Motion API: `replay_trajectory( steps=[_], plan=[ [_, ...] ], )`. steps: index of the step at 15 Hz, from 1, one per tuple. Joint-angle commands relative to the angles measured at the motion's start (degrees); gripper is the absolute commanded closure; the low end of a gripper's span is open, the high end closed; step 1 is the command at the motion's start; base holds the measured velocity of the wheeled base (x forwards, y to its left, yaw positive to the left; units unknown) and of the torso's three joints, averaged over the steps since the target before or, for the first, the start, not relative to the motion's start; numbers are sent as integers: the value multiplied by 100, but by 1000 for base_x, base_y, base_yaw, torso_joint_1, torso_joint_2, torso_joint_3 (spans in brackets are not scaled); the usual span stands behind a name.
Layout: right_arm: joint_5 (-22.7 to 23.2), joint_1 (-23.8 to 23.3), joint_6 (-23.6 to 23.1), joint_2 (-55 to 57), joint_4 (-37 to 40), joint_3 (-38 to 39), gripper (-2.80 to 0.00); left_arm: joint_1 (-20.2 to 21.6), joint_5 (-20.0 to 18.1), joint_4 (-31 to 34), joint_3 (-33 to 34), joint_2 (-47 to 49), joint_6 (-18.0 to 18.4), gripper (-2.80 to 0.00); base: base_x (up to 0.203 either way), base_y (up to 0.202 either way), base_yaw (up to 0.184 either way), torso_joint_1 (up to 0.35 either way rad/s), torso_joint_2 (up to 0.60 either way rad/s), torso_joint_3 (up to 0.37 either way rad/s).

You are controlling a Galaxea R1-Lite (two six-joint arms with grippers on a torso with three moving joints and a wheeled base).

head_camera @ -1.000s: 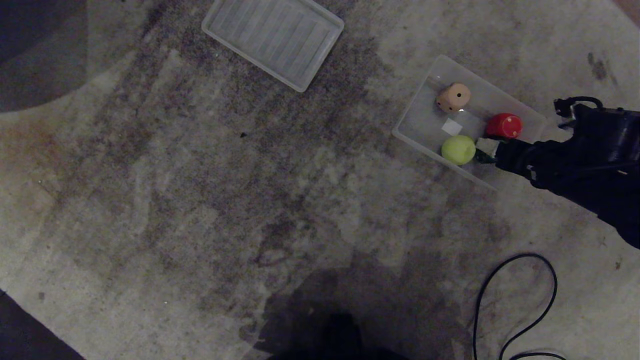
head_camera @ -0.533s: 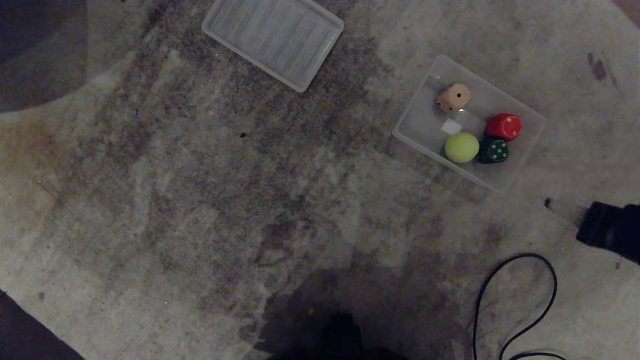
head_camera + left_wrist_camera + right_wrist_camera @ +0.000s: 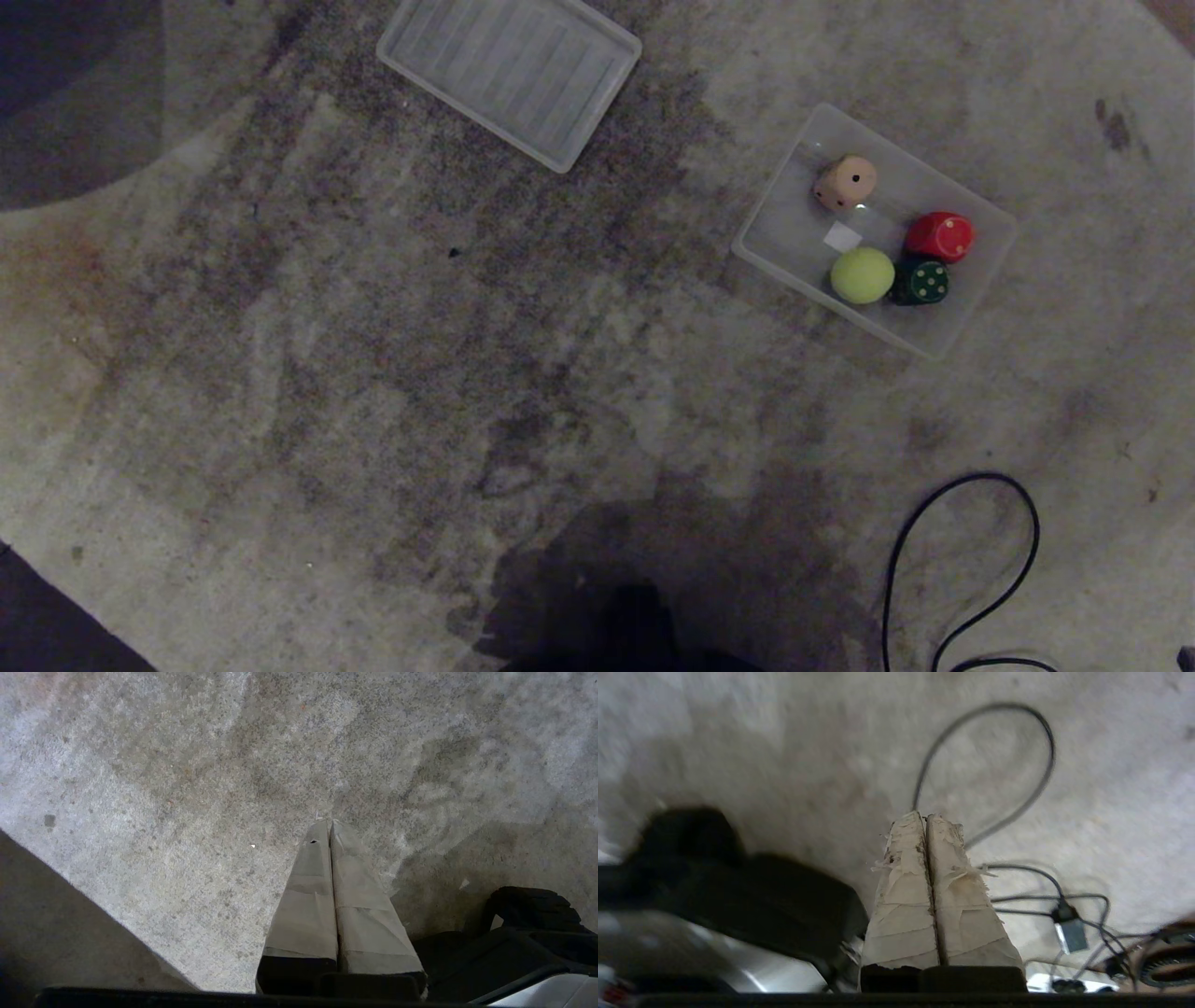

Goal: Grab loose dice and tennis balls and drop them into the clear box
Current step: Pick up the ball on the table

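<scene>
Contents of the clear box [image 3: 980, 280], right of frame: 1 tennis ball [image 3: 862, 274] and 3 dice. Both end effectors, left [image 3: 330, 823] and right [image 3: 924, 815], sit clenched and empty; search the carpet for strays before reaching.

Left gripper [image 3: 331, 823]: two tapered fingers [image 3: 303, 905] wrapped in pale grey-beige tape, black bases, black housing w/ silver panel at 4 o'clock; right gripper [image 3: 926, 816]: same shape, cream tape frayed & stained at tips, black-and-silver body at 8 o'clock.
</scene>
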Motion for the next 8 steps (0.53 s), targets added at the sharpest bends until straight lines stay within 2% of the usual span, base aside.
replay_trajectory(
  steps=[1,4,8],
  plan=[
    [-3,-49,-31,-1344,210,342,0,0,2,0,9,9,-5,0,0,0,0,0,0,0],
    [103,18,-67,-2205,263,454,0,0,2,0,9,9,-5,0,0,0,0,0,0,0],
    [104,35,48,-2193,48,562,0,0,2,0,9,9,-5,0,0,0,0,0,0,0]
  ],
)
